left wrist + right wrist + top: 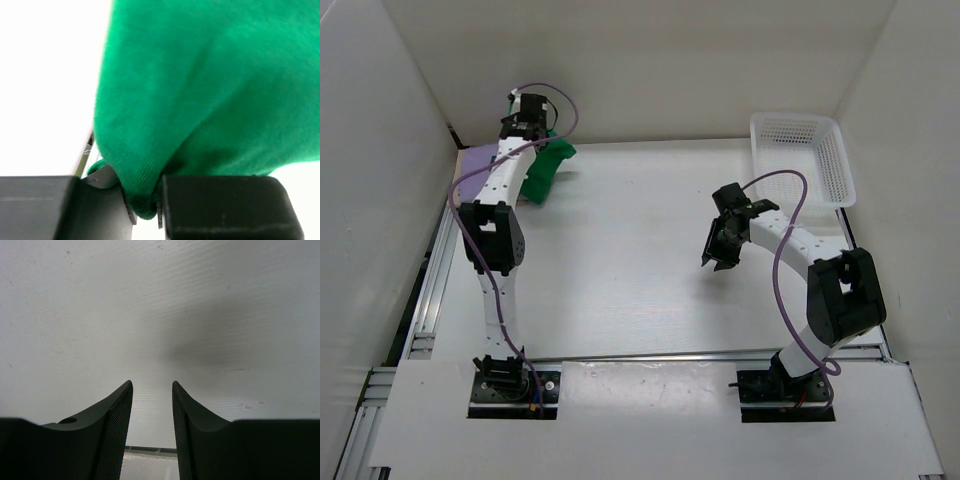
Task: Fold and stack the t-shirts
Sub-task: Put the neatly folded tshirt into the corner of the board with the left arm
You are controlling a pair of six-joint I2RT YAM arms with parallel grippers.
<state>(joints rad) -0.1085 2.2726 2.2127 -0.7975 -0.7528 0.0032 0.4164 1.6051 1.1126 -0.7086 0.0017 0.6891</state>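
Green t-shirt (544, 172): bunched at the far edge of the desk (620, 260), right across from the basket (841, 170) on its left, with one fold lifted off the surface.
Right jaws: nearer than the basket and a little to its left, over bare desk. They are spread by a narrow gap with nothing between them.
Left arm (492, 236): reaches away from the near edge to the far corner opposite the basket.
Left jaws: pinching a fold of the green t-shirt. In the left wrist view the cloth (210, 90) is squeezed between the two pads and billows out beyond them.
Shirt from the jaws: it hangs below the pinch and trails back toward the near edge, on the basket side of the left arm.
Long axis: a narrow band running far to near, roughly in line with the basket's long side.
Purple t-shirt (478, 160): just beside the green one, on the side away from the basket and partly hidden by the left arm.
Nearer arm: the left, which holds the shirt. The right jaws are well apart from it, closer to the basket.
Likely step: laying the green t-shirt flat on the purple one at the far corner, where the left jaws let it go.
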